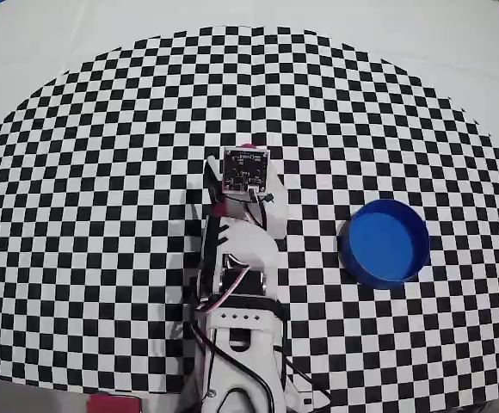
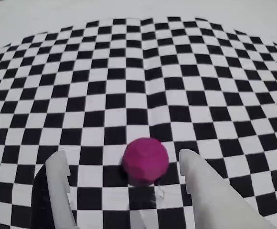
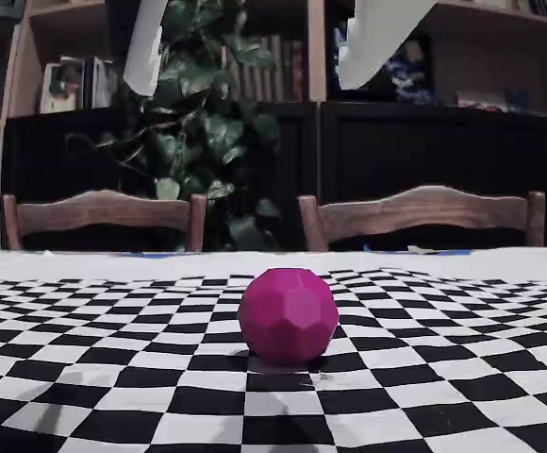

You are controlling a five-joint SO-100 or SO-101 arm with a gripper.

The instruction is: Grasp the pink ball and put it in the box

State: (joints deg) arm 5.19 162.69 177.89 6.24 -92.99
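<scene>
The pink ball (image 2: 145,160) is a faceted magenta sphere resting on the checkered mat. My gripper (image 2: 122,155) is open, its white fingers (image 2: 59,183) standing either side of the ball without touching it; the ball sits nearer the right finger. In the fixed view the ball (image 3: 289,314) lies on the mat, and the open gripper (image 3: 245,87) hangs well above it. From overhead only a pink sliver of the ball (image 1: 246,144) peeks out past the wrist camera board (image 1: 245,169). The box (image 1: 385,243), a round blue tub, stands empty to the right of the arm.
The checkered mat (image 1: 103,215) covers most of the white table. The arm's base (image 1: 237,361) sits at the bottom middle of the overhead view. Chairs (image 3: 104,217) and shelves stand beyond the table's far edge.
</scene>
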